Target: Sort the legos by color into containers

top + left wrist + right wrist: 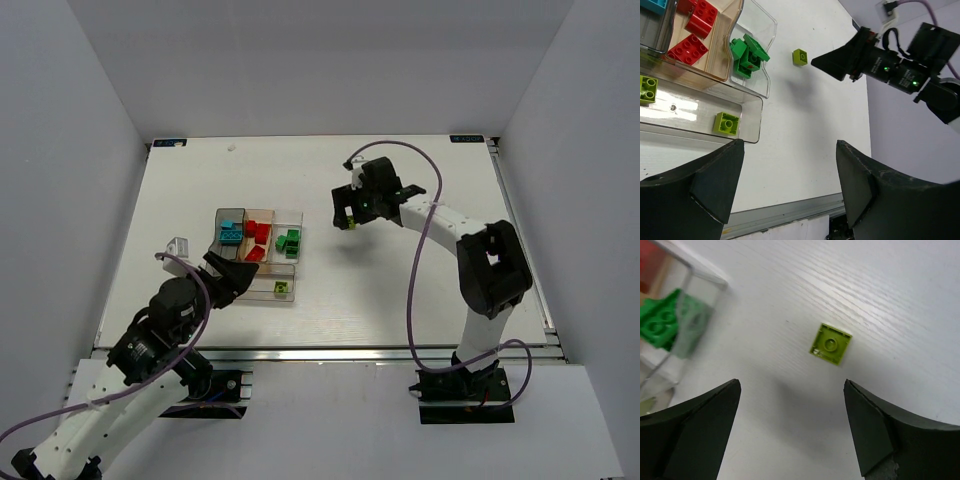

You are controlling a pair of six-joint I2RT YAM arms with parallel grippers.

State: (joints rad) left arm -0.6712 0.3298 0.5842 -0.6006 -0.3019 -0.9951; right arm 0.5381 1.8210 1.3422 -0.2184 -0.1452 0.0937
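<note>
Right wrist view showed your right claw spread wide, gripping nothing; a lime brick sat below it, on the table or perhaps just above, apart from the bins. Your left claw hung open near the bins.

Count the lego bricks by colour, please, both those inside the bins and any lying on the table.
Red bricks: 3
Green bricks: 3, piled together, so roughly
Lime-yellow bricks: 3, one of them loose on the table
Cyan bricks: 2, as far as can be seen
Total: about 11
</note>
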